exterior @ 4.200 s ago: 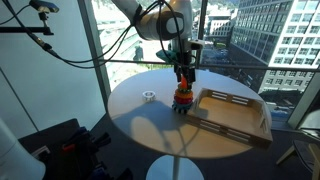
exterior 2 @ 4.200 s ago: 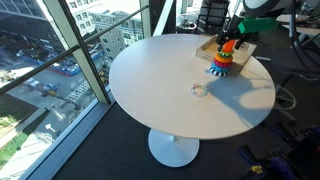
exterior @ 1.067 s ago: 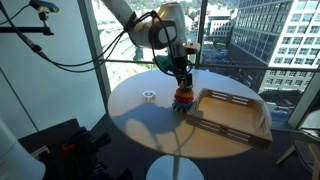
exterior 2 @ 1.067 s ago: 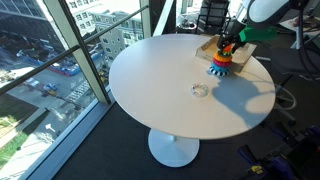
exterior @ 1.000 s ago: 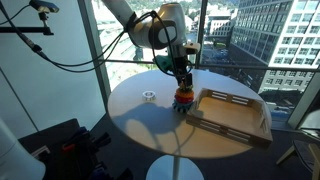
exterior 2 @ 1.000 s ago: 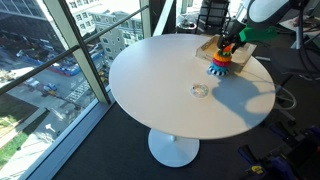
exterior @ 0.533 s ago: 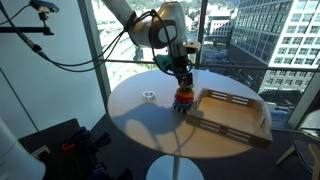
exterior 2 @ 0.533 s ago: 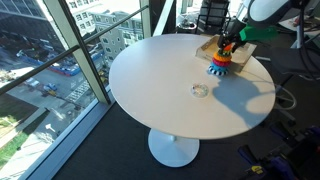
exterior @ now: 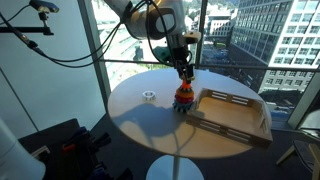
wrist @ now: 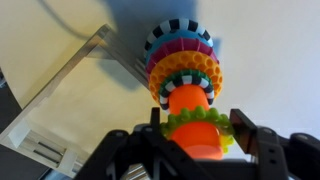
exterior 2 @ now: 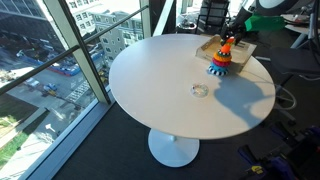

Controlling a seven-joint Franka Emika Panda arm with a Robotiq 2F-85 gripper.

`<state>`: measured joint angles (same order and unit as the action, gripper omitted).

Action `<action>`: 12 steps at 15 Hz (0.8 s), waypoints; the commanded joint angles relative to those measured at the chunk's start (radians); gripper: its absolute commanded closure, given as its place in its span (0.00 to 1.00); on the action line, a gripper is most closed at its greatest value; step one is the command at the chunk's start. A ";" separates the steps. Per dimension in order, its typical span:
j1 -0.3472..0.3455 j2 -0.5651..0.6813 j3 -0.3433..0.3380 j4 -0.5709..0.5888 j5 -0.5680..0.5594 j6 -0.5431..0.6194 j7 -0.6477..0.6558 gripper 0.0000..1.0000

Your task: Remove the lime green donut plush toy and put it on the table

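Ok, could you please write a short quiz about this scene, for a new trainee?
1. True or false: the white ring lies on the table, apart from the tray.
2. What sits between the fingers of the gripper? A) the tray B) the green donut C) the white ring
3. Fill in: the stack stands on the table beside the ____.
Key: 1 true; 2 B; 3 tray.
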<state>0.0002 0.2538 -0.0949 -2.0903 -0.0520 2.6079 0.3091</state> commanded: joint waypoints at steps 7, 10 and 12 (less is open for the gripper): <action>-0.006 -0.150 0.044 -0.054 0.099 -0.044 -0.057 0.55; -0.003 -0.160 0.068 -0.046 0.137 -0.093 -0.105 0.55; 0.001 -0.153 0.082 -0.034 0.147 -0.145 -0.130 0.55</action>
<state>0.0003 0.1195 -0.0309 -2.1241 0.0627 2.5304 0.2326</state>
